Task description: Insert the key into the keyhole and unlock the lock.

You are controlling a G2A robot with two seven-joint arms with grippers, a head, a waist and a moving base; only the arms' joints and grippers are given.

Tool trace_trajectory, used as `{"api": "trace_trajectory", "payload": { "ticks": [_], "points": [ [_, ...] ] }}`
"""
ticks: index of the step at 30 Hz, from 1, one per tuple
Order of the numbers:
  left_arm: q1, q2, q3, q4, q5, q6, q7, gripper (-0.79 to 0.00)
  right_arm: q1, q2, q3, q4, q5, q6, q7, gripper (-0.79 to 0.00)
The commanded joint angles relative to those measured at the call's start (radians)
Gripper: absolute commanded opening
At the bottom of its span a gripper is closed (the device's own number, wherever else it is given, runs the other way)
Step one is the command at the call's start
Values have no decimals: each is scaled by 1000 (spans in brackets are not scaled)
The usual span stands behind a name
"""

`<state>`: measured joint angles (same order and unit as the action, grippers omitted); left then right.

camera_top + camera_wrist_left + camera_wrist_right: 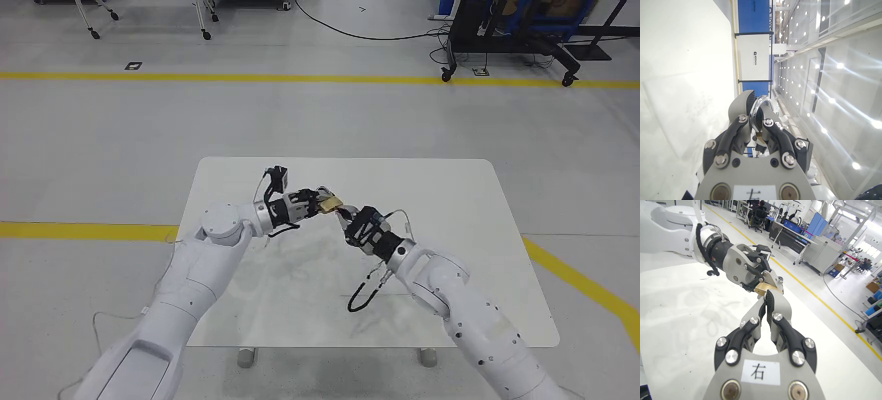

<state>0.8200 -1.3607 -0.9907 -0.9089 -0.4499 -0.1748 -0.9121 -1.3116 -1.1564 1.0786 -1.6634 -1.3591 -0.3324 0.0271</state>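
My left gripper (316, 203) holds a brass padlock (330, 204) in the air over the white table's (450, 200) far middle. In the left wrist view its fingers (742, 106) are shut on the lock body, and the silver shackle (761, 108) sticks out past them. My right gripper (348, 219) meets the lock from the near right. In the right wrist view its pads (770, 302) are pressed together with the tips right against the padlock's (764, 287) end face. The key is almost wholly hidden between the pads; I cannot tell whether it is in the keyhole.
The tabletop (677, 306) below both grippers is bare, with its far edge close behind them. A black cable (362, 292) loops under the right forearm. Yellow floor lines (320, 78) and wheeled carts (510, 40) lie well beyond the table.
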Motion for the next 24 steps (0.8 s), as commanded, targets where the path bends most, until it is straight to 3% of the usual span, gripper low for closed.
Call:
{"api": "trace_trajectory", "payload": {
  "ticks": [1, 8, 10, 12, 16, 19, 24],
  "points": [
    [13, 4, -8, -20, 19, -29, 15, -785, 2, 1, 17, 19, 60, -38, -17, -785],
    [48, 14, -31, -71, 41, -57, 34, -785, 15, 1, 44, 79, 188, -154, -44, -785],
    [51, 15, -37, -76, 36, -51, 27, -785, 17, 0, 41, 85, 192, -159, -46, -616],
    [54, 17, -42, -80, 36, -49, 27, -785, 18, -1, 39, 87, 197, -168, -51, -496],
    [54, 16, -49, -72, -15, 10, -7, -785, 21, 6, 72, 84, 193, -216, -77, -529],
    [42, 12, -53, -49, -87, 81, -56, -785, 9, 18, 124, 63, 172, -264, -87, -465],
    [22, 7, -41, -22, -87, 97, -60, -785, -73, 47, 289, 24, 156, -283, -127, -462]
  ]
}}
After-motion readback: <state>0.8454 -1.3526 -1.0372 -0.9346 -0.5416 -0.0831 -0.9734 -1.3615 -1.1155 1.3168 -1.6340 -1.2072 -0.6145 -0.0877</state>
